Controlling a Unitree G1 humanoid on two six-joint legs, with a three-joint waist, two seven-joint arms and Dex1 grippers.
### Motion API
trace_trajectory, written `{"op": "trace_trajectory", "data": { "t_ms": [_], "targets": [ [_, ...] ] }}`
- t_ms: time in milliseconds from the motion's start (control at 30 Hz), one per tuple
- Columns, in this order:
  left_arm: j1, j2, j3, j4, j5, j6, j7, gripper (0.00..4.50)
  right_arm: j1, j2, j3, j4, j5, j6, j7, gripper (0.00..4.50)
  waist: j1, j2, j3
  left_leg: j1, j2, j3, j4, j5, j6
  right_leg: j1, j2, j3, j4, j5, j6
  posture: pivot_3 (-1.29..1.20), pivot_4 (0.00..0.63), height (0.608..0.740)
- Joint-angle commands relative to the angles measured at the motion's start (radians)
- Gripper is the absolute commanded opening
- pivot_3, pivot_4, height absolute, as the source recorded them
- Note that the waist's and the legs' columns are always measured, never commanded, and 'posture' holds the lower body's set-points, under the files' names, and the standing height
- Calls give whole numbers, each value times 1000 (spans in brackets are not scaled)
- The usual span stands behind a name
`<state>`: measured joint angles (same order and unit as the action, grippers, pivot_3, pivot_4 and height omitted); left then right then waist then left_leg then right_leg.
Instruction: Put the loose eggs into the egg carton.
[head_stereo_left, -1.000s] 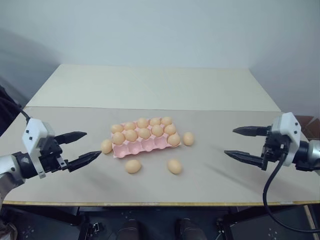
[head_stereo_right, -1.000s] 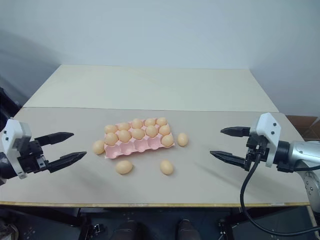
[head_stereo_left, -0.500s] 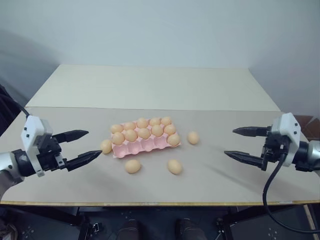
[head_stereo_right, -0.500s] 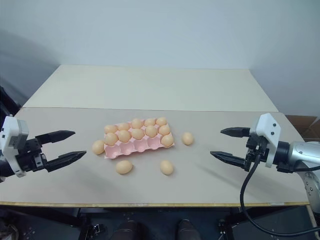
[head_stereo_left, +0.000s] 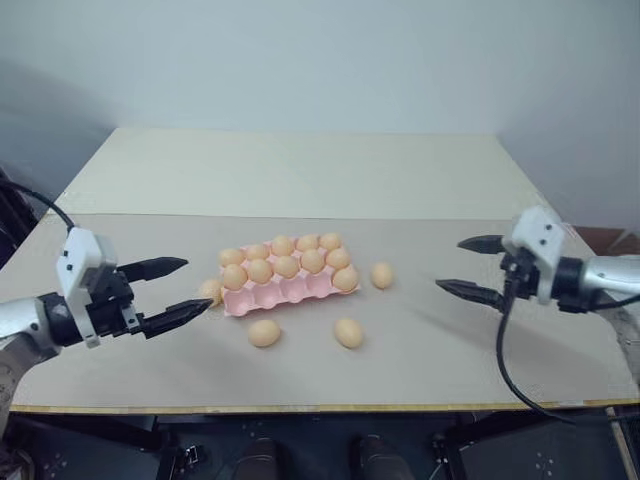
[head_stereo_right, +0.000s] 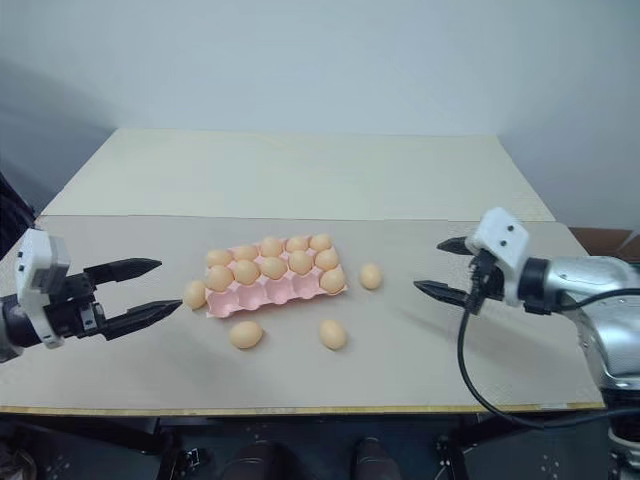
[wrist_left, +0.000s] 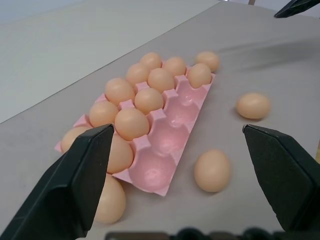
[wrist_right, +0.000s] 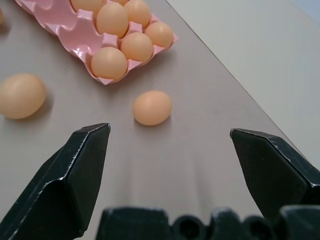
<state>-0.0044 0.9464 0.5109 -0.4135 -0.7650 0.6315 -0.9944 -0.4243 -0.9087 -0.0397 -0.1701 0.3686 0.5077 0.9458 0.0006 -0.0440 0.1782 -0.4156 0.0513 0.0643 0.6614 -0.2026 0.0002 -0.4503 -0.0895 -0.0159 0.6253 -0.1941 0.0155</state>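
Note:
The pink egg carton (head_stereo_left: 292, 293) lies mid-table, with eggs in its two far rows and its near row of cups bare (wrist_left: 165, 145) but for an egg in the right-end cup. Several loose eggs lie around it: one at its left end (head_stereo_left: 210, 290), two in front (head_stereo_left: 264, 332) (head_stereo_left: 348, 332), and one off its right end (head_stereo_left: 381, 275) (wrist_right: 152, 107). My left gripper (head_stereo_left: 198, 283) is open, its tips just left of the left-end egg and apart from it. My right gripper (head_stereo_left: 449, 264) is open above the table, right of the right-end egg, pointing toward it with a gap between.
The carton and eggs sit on the grey near half of the table (head_stereo_left: 430, 350); a paler tabletop (head_stereo_left: 300, 170) stretches behind to the wall. A black cable (head_stereo_left: 510, 370) hangs from the right wrist over the front edge.
My right gripper has moved inward toward the egg off the carton's right end. That egg has rolled slightly away from the carton. The left gripper has barely moved.

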Motion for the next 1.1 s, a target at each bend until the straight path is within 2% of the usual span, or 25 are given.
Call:
{"op": "trace_trajectory", "data": {
  "t_ms": [33, 300, 533, 633, 800, 967, 1100],
  "targets": [
    [-31, -1, -13, 5, 3, -23, -1, 4491, -102, 85, 126, 114, -117, 4, -65, 4500, -2, 0, 0, 0, 0, 0, 0, 0, 0, 0, 0, 0, 0, 0, 0, 0, 150, 740],
    [-49, -2, -28, 19, 11, -33, -8, 4491, -237, 265, 260, 365, -256, -87, -96, 4500, -12, 0, 0, -7, -1, 0, 0, 0, 0, -6, 0, 1, 0, 5, 4, 0, 150, 740],
    [-35, 3, -14, 11, 9, -32, -10, 4491, -283, 362, 270, 505, -316, -144, -120, 4500, -14, 0, 0, -7, -1, 0, 0, 0, 0, -6, 1, 0, 1, 5, 5, 0, 150, 740],
    [-31, 7, -7, 9, 11, -32, -11, 4500, -286, 376, 251, 519, -325, -151, -134, 3910, -15, 0, 0, -6, -1, 0, 0, 1, 0, -6, 1, 1, 2, 5, 5, 0, 150, 740],
    [-23, 7, 0, 10, 13, -34, -12, 4500, -248, 351, 194, 424, -292, -136, -123, 2261, -15, 0, 0, -6, 0, 0, 0, 1, 0, -6, 1, 1, 3, 5, 5, 0, 150, 740],
    [-30, 7, -6, 23, 20, -41, -14, 4500, -198, 303, 158, 227, -266, -88, -97, 2261, -13, 0, 0, -6, 0, 0, 0, 1, 0, -6, 1, 0, 2, 5, 5, 0, 150, 740],
    [-51, 9, -23, 47, 32, -51, -20, 4500, -228, 350, 209, 73, -243, 8, -96, 2261, -20, 0, 0, -5, 0, 0, 0, 1, 0, -6, 2, 1, 3, 5, 5, 0, 150, 740]
  ]
}}
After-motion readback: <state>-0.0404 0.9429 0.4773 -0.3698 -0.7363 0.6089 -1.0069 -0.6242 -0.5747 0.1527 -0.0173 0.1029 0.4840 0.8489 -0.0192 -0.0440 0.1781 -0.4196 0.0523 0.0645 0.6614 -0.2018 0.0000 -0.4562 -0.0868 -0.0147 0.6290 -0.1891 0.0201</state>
